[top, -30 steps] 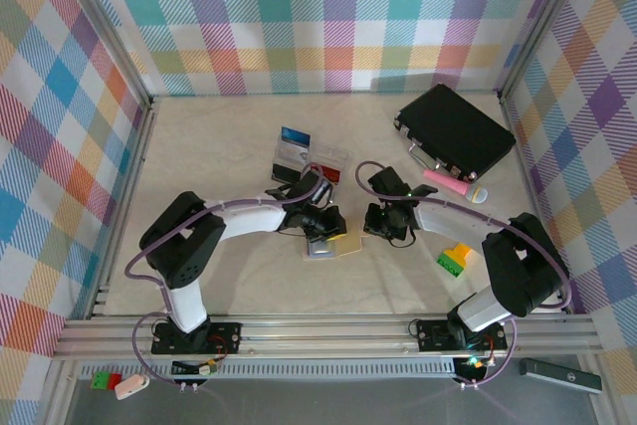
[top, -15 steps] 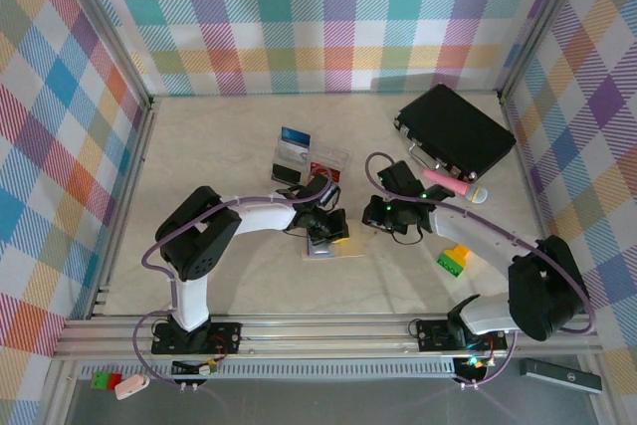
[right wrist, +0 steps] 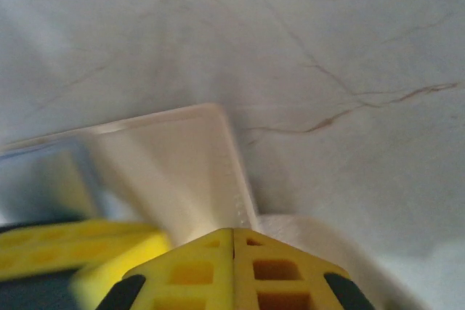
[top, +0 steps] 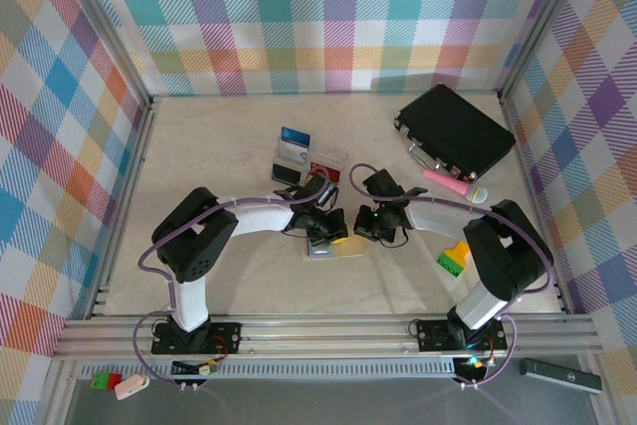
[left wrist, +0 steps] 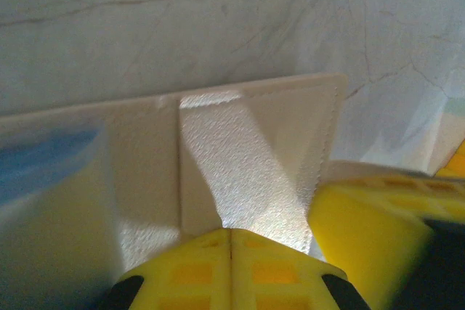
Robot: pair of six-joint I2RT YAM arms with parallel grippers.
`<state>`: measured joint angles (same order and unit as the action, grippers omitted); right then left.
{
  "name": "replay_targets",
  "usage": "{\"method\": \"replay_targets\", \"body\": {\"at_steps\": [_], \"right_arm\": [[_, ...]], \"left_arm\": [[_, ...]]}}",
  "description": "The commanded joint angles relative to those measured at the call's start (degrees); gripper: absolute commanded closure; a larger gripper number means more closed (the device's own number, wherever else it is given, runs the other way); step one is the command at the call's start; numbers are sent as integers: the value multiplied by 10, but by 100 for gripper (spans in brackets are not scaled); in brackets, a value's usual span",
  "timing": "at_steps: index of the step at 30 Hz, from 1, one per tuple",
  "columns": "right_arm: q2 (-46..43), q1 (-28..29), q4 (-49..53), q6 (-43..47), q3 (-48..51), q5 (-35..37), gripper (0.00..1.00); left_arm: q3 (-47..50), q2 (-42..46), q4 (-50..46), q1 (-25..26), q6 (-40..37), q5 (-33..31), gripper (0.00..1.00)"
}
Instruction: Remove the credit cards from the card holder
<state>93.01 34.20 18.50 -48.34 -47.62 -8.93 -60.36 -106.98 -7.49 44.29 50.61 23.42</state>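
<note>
The left fingers (left wrist: 190, 275) and the right fingers (right wrist: 277, 275) are both pressed tight together, tips side by side on the pale card holder (left wrist: 247, 150), which lies in the middle of the bench (top: 219, 146) between the arms. I think they are trying to get a card out of it; next, one must hold it down while the other slides the card out. A second ago the right fingers were a little apart and further right.

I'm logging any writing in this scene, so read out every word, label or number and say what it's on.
No text can be read here.
Small blue and white items: print too small to read.
Dark flat gadget, bottom right: pale mark, too blurred to read.
Card holder: plain, no writing on the part in view.
</note>
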Motion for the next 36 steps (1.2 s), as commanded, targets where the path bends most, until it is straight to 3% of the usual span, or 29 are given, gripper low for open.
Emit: {"method": "replay_targets", "body": {"at_steps": [1, 5, 10, 17, 24, 36], "right_arm": [[15, 3, -26, -23, 33, -6, 95], [16, 3, -28, -26, 48, 3, 95], [6, 3, -24, -26, 51, 10, 95], [9, 3, -22, -23, 41, 6, 94], [9, 4, -22, -24, 39, 1, 93], [8, 3, -22, -25, 40, 3, 93]], "left_arm": [[27, 45, 18, -17, 27, 25, 95], [38, 95, -14, -39, 16, 22, 84], [46, 150, -120, -67, -28, -46, 69], [53, 152, -158, -80, -48, -72, 54], [48, 118, -131, -80, -46, -46, 53], [39, 89, -107, -73, -49, -15, 63]]}}
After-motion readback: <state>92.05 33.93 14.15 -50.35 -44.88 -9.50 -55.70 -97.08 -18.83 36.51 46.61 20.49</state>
